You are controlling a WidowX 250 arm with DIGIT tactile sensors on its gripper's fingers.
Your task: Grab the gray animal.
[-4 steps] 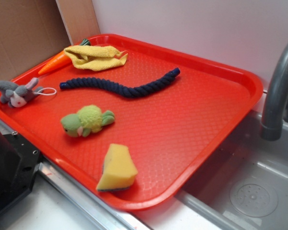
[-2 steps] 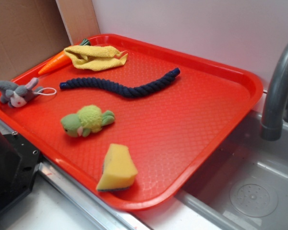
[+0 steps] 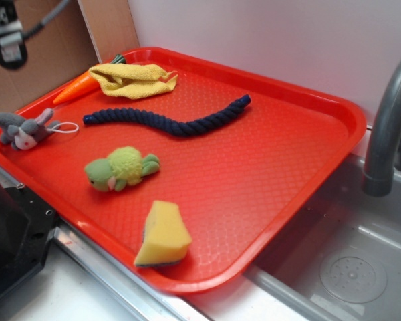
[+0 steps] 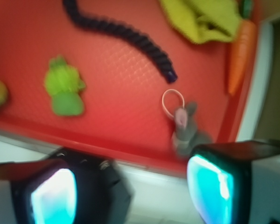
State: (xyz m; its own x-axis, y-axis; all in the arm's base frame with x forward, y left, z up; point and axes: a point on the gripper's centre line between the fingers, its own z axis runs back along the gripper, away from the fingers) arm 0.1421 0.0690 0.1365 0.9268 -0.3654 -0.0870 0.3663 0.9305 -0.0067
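Note:
The gray animal [image 3: 23,130] is a small plush with a thin white cord loop [image 3: 68,127]. It lies at the left edge of the red tray [image 3: 287,167]. In the wrist view the gray animal [image 4: 186,130] shows just above my right fingertip [image 4: 210,191], low on the tray. My gripper [image 4: 130,196] is open, its fingers wide apart with nothing between them. It hovers high over the tray's near-left rim, apart from the plush. In the exterior view only a black part of my arm [image 3: 7,40] shows at the top left corner.
On the tray lie a green-yellow plush turtle [image 3: 120,167], a dark blue rope [image 3: 167,120], a yellow cloth [image 3: 130,79], a carrot [image 3: 77,87] and a yellow sponge [image 3: 164,234]. A black block [image 3: 13,227] sits below the tray's left rim. A faucet [image 3: 387,120] and sink [image 3: 347,267] are at the right.
A black part of my arm has come into the exterior view at the top left corner. Nothing on the tray has moved.

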